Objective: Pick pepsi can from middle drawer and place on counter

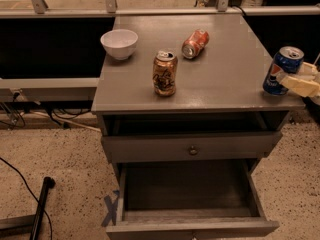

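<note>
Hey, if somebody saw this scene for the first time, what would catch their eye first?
The pepsi can stands upright at the right edge of the counter, with the gripper right against it. Below, the open drawer is pulled out and shows a bare bottom. A gold-brown can stands mid-counter, an orange-red can lies on its side behind it, and a white bowl sits at the left.

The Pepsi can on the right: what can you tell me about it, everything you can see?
The pepsi can is dark blue metal with a red-white-blue round logo and a silver top. It appears to stand upright on the grey counter, near its front right corner. The cream-coloured gripper reaches in from the right edge of the view and covers the can's lower right side.
</note>
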Action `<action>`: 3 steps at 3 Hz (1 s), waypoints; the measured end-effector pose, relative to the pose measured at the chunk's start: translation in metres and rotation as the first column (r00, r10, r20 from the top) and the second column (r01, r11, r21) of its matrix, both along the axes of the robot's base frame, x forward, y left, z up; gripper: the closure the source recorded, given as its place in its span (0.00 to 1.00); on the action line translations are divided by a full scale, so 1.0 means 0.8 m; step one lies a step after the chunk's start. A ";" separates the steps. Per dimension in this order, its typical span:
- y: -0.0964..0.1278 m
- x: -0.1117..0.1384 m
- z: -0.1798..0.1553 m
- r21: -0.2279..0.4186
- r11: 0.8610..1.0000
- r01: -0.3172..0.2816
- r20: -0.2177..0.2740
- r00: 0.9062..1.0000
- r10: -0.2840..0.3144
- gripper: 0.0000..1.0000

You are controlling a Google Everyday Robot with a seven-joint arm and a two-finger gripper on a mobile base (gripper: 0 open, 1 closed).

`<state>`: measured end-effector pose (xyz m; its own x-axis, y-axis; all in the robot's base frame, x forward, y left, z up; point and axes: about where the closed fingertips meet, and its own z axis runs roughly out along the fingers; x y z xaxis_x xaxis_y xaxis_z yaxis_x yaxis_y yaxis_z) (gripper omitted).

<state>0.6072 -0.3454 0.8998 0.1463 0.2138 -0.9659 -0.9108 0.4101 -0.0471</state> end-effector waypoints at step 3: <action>0.011 0.005 0.004 0.001 1.000 -0.012 0.002 1.000 0.012 0.00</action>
<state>0.6110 -0.3367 0.9028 0.1460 0.2161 -0.9654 -0.9155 0.3992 -0.0491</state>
